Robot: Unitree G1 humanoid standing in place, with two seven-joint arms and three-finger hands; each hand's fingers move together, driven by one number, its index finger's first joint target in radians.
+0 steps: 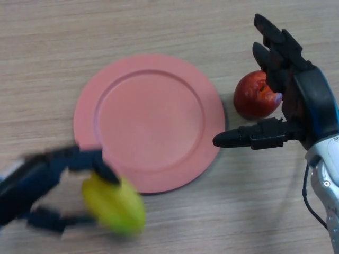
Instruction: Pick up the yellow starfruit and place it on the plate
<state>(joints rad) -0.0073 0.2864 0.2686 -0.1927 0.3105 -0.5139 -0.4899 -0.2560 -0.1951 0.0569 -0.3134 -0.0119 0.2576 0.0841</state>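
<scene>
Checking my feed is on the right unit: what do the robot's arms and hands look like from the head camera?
Both hands are black, with thick, blocky fingers and a thumb. The right hand joins a dark wrist section with a blue band, then a silvery-white forearm shell with small round fasteners. The left hand is also black, and its arm shows dark blue toward the frame edge, with a pale patch beside it.

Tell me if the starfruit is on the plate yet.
No, the starfruit is held in the left robot hand beside the plate.
</scene>
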